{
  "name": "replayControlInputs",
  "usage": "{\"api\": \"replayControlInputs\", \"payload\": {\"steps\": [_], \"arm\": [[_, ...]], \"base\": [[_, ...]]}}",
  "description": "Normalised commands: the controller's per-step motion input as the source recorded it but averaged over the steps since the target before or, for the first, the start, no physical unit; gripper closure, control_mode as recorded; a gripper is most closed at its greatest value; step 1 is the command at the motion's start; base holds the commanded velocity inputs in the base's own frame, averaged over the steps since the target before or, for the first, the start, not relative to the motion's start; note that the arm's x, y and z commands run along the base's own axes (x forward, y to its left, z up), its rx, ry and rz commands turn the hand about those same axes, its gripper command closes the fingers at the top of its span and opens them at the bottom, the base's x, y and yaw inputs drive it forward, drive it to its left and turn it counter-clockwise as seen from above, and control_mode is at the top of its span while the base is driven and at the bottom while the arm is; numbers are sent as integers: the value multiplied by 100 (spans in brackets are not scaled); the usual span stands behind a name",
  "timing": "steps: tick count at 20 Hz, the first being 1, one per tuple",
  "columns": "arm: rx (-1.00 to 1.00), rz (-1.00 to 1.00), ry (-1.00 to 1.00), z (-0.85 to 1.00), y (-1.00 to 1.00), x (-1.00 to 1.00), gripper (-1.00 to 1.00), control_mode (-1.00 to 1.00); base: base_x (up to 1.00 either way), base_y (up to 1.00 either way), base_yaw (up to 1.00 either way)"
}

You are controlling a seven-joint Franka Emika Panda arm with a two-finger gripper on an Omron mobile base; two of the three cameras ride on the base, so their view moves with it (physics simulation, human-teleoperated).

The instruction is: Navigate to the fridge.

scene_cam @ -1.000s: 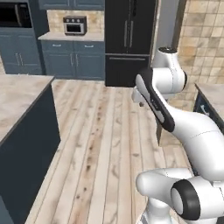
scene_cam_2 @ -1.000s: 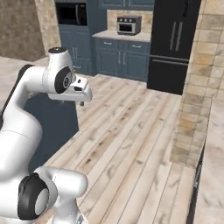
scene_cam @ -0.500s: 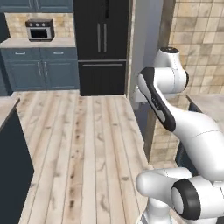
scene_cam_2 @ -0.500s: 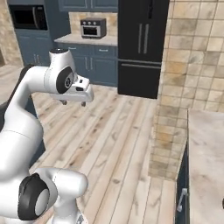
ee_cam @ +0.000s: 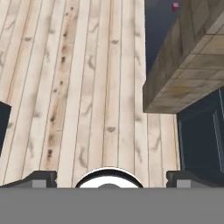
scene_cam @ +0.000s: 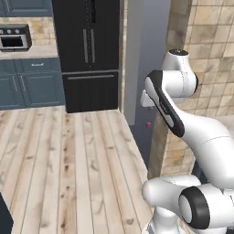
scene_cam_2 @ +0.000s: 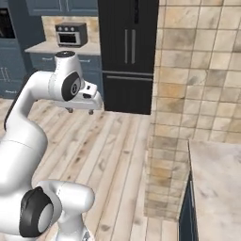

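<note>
The fridge [scene_cam: 89,50] is a tall black French-door unit with two vertical grey bar handles and a bottom drawer. It stands ahead across the wood floor, also seen as the fridge [scene_cam_2: 128,52] in the right base view. My gripper [scene_cam_2: 80,110] hangs in the air over the floor, well short of the fridge. In the hand view the gripper [ee_cam: 112,177] points down at the planks. Its fingertips [ee_cam: 41,177] stand wide apart, open, with nothing between them.
Blue-grey cabinets [scene_cam: 27,82] with a toaster oven [scene_cam: 13,39] stand left of the fridge. A tiled stone wall [scene_cam_2: 197,84] juts out on the right, with a counter [scene_cam_2: 216,179] below it. A small red thing [scene_cam: 148,124] lies by the wall's foot. The wood floor [scene_cam: 68,155] leads ahead.
The whole picture has shifted: the base has moved, so the fridge now looks larger and sits further left in both base views. The arm keeps its pose.
</note>
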Motion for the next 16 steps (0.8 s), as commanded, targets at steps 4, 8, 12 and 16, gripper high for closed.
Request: {"api": "replayControlInputs", "payload": {"steps": [4,8,12,16], "arm": [[0,0,0,0,0,0,-100,100],[0,0,0,0,0,0,-100,100],[0,0,0,0,0,0,-100,100],[0,0,0,0,0,0,-100,100]], "base": [[100,46,-14],[100,59,-1],[100,47,0],[100,18,0]]}}
